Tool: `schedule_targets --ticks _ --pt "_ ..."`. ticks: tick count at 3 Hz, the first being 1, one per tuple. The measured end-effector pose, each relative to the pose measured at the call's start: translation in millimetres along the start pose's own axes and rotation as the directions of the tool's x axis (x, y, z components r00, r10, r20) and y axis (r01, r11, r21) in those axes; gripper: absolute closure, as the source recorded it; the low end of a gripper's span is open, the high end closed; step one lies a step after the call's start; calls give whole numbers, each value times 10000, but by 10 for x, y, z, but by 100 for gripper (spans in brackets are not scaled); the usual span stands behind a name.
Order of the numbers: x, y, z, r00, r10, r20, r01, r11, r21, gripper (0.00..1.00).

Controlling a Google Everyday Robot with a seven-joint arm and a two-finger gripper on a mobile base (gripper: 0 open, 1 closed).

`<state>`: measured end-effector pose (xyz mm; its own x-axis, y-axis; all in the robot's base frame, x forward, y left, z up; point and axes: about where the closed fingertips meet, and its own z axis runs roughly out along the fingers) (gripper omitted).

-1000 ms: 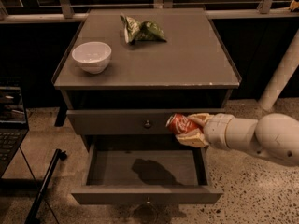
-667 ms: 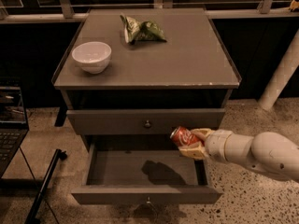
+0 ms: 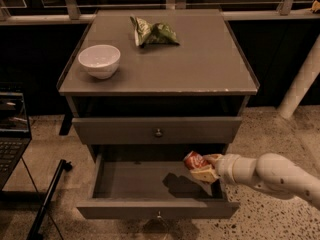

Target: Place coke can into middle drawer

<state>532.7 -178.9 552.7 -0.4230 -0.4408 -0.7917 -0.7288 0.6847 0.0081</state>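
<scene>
A grey cabinet [image 3: 200,69] stands in the middle. On its top, at the left, sits a white bowl [image 3: 99,60]. A green snack bag [image 3: 152,32] lies near the back, well apart from the bowl.

Under the top is a dark gap. Below that, the top drawer [image 3: 115,130] is pushed in, and a round knob [image 3: 158,132] sits in the middle of its front.

The open drawer [image 3: 130,184] is pulled out below it. Its floor is flat and grey with low walls around it. A small knob [image 3: 159,215] shows on its front edge.

The robot's white arm [image 3: 270,174] comes in from the right. The gripper [image 3: 202,167] is over the right side of the open drawer, near its right wall. Its fingers [image 3: 206,175] are closed around the can [image 3: 194,160], one above it and one below. The can is red and tilted, with its end pointing up and to the left. It hangs just over the drawer floor, under the top drawer's front. A dark shadow [image 3: 176,184] lies on the floor beside it.

A laptop [image 3: 12,134] sits at the left edge, with a black pole [image 3: 47,201] leaning near it. A pale post [image 3: 300,86] stands at the right.
</scene>
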Motion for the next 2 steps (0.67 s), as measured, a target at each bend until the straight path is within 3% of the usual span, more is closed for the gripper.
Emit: schedule_targets --ticks 2 --pt "512 -119 528 9905 1007 -936 -1051 9935 -435 100"
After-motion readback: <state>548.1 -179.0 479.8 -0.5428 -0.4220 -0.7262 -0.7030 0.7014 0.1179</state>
